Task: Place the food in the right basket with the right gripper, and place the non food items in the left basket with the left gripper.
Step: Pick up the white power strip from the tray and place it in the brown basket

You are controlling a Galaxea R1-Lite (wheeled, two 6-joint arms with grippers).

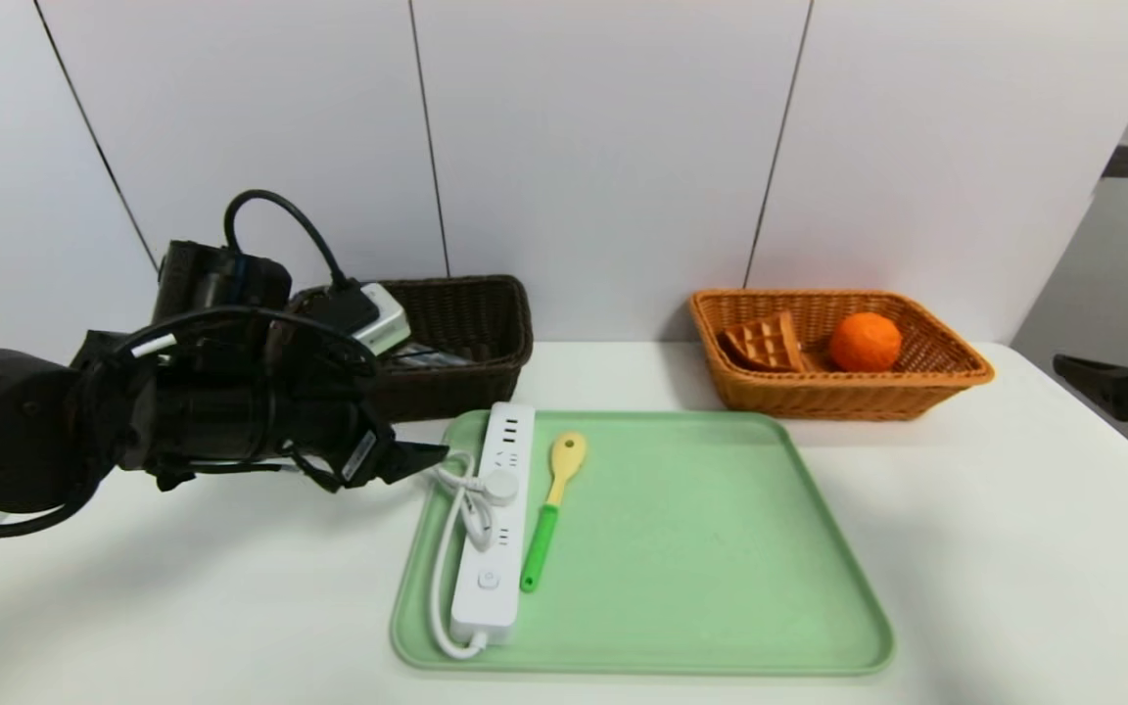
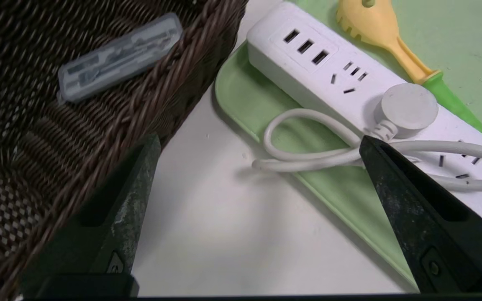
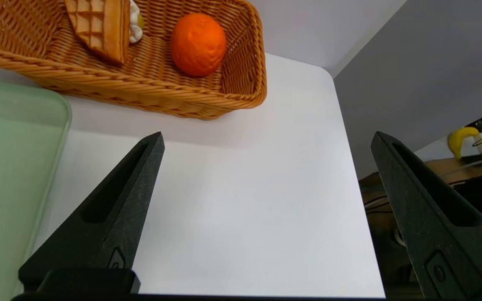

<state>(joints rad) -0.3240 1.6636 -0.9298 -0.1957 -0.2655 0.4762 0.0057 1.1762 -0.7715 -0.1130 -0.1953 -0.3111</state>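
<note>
The left gripper [image 2: 257, 154] hung wide open and empty between the dark basket [image 1: 486, 323] and the green tray [image 1: 681, 548], just beside the power strip [image 1: 495, 519] and spoon [image 1: 552, 504] on it. The right gripper [image 3: 266, 142] — 2 fingers spread, empty — sat near the orange basket [image 1: 956, 377], which held the orange [image 1: 864, 341] and waffle [image 1: 763, 343].

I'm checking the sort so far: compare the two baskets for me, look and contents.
The left basket is dark brown wicker; the right basket is light orange wicker. The left basket holds a small clear plastic case; the right basket holds a waffle piece and an orange. The left gripper, open, hangs next to the left basket; the right gripper, also open, sits off to the side of the right basket. Both baskets are rectangular and stand behind the green tray.
</note>
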